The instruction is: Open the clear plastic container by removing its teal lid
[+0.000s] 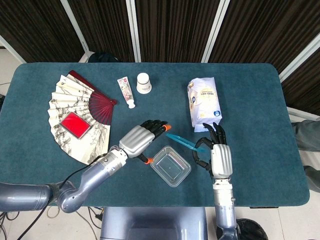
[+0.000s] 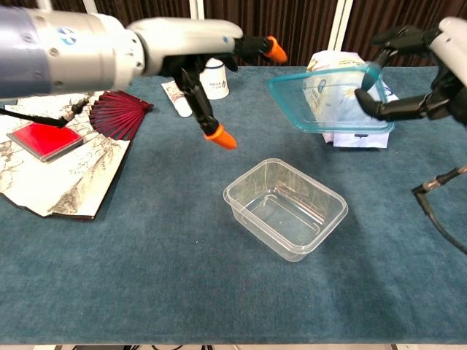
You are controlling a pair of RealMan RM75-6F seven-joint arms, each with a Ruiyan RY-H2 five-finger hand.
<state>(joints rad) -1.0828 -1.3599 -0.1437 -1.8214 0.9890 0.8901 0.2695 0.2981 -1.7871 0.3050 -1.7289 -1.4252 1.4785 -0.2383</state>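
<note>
1. Head view — the clear plastic container (image 1: 171,166) sits open and upright on the teal counter (image 1: 250,100), low and near the middle, its long axis slanting from 10 toward 4 o'clock.
2. The teal lid (image 1: 181,141) is off the container and up in the air at about 1 o'clock from it, seen nearly edge-on, pinched at its right end by the right hand (image 1: 215,150).
3. The left hand (image 1: 140,140) hovers at 10 o'clock from the container, fingers spread and holding nothing; one orange fingertip comes just beside the container's upper-left rim, though contact cannot be told.
4. Farther back lie a painted folding fan (image 1: 80,115) at far left, a small tube (image 1: 126,90), an upturned white cup (image 1: 143,83) and a white bag (image 1: 203,104).
5. Chest view — the container (image 2: 285,208) stands alone at the centre of the counter (image 2: 146,292), with no hand on it.
6. The lid (image 2: 325,98) hangs tilted at 1 o'clock from it, in front of the white bag (image 2: 336,80), gripped along its right edge between the dark fingers (image 2: 390,109) of the right hand (image 2: 423,73).
7. The left hand (image 2: 211,58) is raised at 11 o'clock from the container, fingers splayed with orange tips showing, one of them close to the lid's left end.
8. The fan (image 2: 66,153) lies at far left; the cup (image 2: 216,79) and tube (image 2: 177,98) show partly behind the left hand.
</note>
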